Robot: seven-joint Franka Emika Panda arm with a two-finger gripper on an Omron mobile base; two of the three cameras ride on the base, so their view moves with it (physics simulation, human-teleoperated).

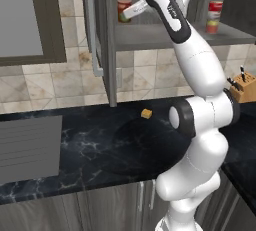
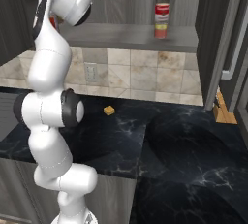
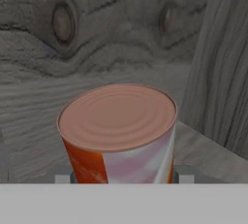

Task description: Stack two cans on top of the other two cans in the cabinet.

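I have the gripper [image 3: 124, 177] closed snug around an orange-and-white can [image 3: 118, 136] with no readable lettering, near the left end of the cabinet [image 1: 165, 37] shelf, while a red-and-white can stacked on a green-yellow can [image 2: 161, 28] stands toward its right end.

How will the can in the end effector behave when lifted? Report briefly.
The can looks like rigid metal, so it likely won't crush in the end effector. Its smooth round wall may slip or twist in a light grip. Held upright above the shelf, it seems stable; tipped over, it would probably roll.
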